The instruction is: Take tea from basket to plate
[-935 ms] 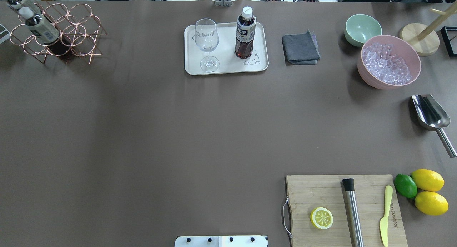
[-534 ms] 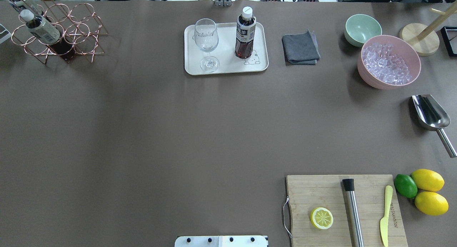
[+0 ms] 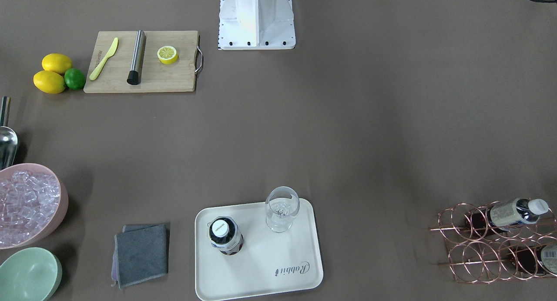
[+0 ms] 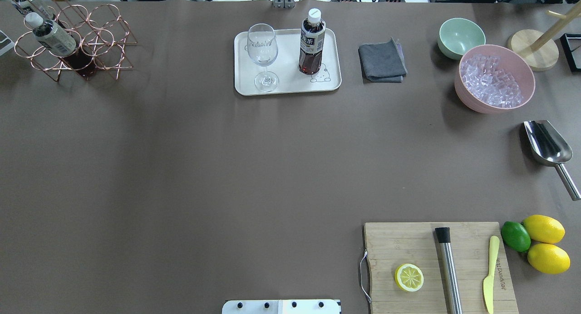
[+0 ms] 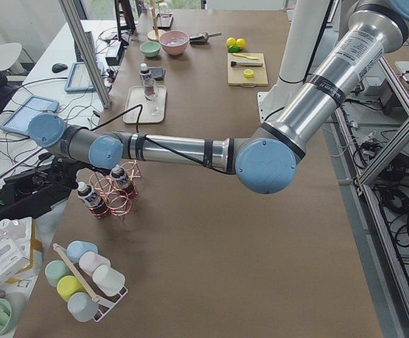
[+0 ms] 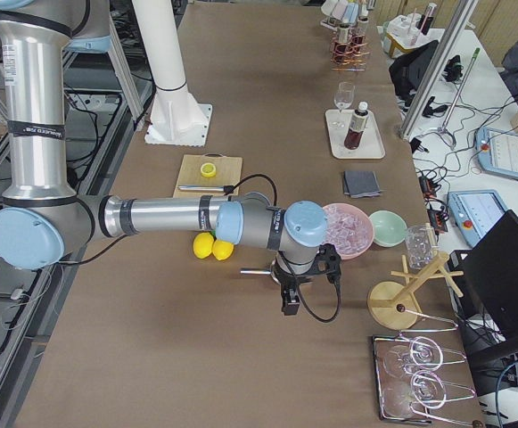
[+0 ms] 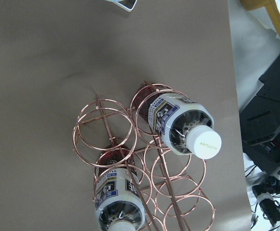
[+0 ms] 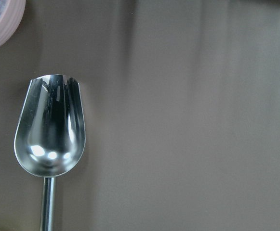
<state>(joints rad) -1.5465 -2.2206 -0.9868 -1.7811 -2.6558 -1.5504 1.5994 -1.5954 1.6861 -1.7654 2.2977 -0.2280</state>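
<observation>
Though the left pincer's state cannot be told, the clear plastic tea bottle (image 7: pixel 178 122) beneath seems slick, heavy: grip its shoulder

One tea bottle (image 7: pixel 116 199) in the basket (image 7: pixel 152 163) is cut off at 6 o'clock of the left wrist view. The right gripper (image 6: pixel 288 306) is wide open.
</observation>
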